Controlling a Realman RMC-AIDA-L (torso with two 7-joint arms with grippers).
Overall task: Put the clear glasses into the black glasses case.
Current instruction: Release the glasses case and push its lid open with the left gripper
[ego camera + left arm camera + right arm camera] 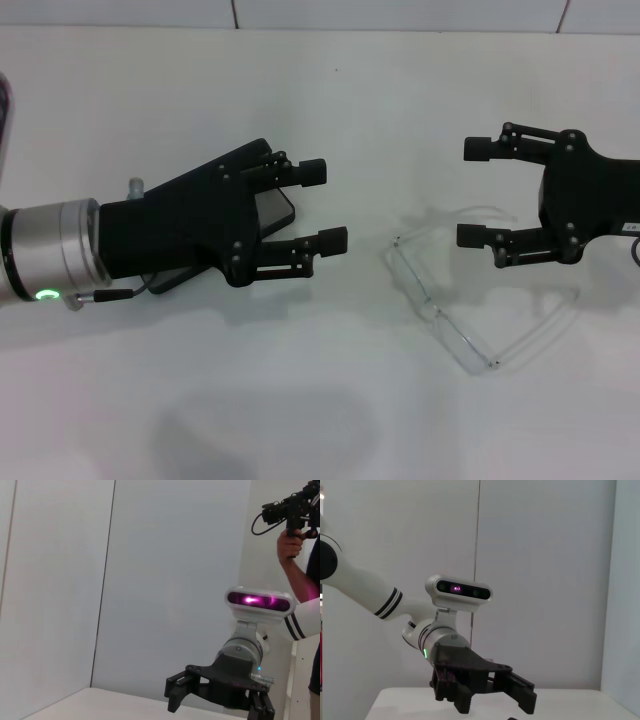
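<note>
The clear glasses (430, 300) lie on the white table (300, 420), right of centre, with their arms unfolded toward the right. My right gripper (472, 192) hovers open just beyond and to the right of them, its fingers pointing left, holding nothing. My left gripper (325, 206) is open at centre left with its fingers pointing right, a short way left of the glasses. The black glasses case (280, 212) lies under the left gripper's palm; only a rounded corner and the upper and lower edges show.
The table's back edge meets a white wall (400, 12). In the left wrist view the right arm (240, 655) shows, and a person holding a camera rig (292, 510) stands behind it. The right wrist view shows the left arm (445, 640).
</note>
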